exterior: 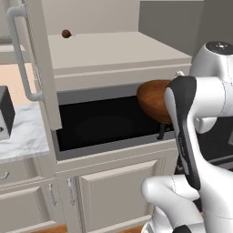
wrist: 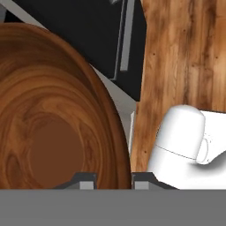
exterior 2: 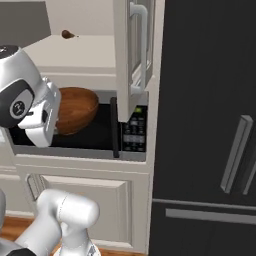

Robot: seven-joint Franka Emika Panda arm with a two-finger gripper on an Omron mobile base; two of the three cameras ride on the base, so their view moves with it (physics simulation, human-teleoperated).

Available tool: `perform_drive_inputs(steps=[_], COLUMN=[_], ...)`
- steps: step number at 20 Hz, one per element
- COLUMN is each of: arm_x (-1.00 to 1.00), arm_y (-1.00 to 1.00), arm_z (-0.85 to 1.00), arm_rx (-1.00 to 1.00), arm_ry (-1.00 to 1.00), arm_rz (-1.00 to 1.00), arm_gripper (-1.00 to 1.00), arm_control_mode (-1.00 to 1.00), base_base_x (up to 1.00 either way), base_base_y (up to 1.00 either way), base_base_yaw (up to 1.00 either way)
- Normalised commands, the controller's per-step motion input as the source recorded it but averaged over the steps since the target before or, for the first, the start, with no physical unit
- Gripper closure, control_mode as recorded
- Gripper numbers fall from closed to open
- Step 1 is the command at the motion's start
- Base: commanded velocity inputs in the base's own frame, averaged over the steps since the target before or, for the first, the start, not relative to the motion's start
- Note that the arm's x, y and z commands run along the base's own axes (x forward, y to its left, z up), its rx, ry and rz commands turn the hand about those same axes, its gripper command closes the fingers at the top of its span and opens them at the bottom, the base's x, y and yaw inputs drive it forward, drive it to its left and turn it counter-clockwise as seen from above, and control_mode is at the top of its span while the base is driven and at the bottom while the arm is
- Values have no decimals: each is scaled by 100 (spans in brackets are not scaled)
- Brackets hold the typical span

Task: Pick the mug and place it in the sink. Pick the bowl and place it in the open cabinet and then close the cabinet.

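Pincer (wrist: 114,178) grips the bowl (wrist: 53,114) rim, held before the microwave (exterior: 104,123); cabinet (exterior: 113,57) is open, placing & closing not yet done.

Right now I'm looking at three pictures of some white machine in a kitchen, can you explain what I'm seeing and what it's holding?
The white machine is a robot arm on a driving base. Two pictures come from cameras on that base, behind the arm to its left and right. The third looks along the gripper, its two dark finger tips showing at the bottom. The gripper is shut on the rim of the wooden bowl, held up in front of the black microwave. Above it the cabinet stands open, doors swung out, with a small brown round object on its shelf. The bowl has not yet gone in.
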Motion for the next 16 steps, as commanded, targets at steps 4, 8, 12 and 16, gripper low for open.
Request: perform_drive_inputs(steps=[4, 8, 12, 16], arm_x=[0, 0, 0, 0], arm_y=[0, 0, 0, 0], arm_z=[0, 0, 0, 0], arm_rx=[0, 0, 0, 0], arm_ry=[0, 0, 0, 0], arm_rz=[0, 0, 0, 0], arm_gripper=[100, 100, 100, 100], arm_control_mode=[100, 100, 100, 100], base_base_x=[15, 52, 56, 17], base_base_y=[0, 0, 44, 33], base_base_yaw=[-2, 1, 14, 23])
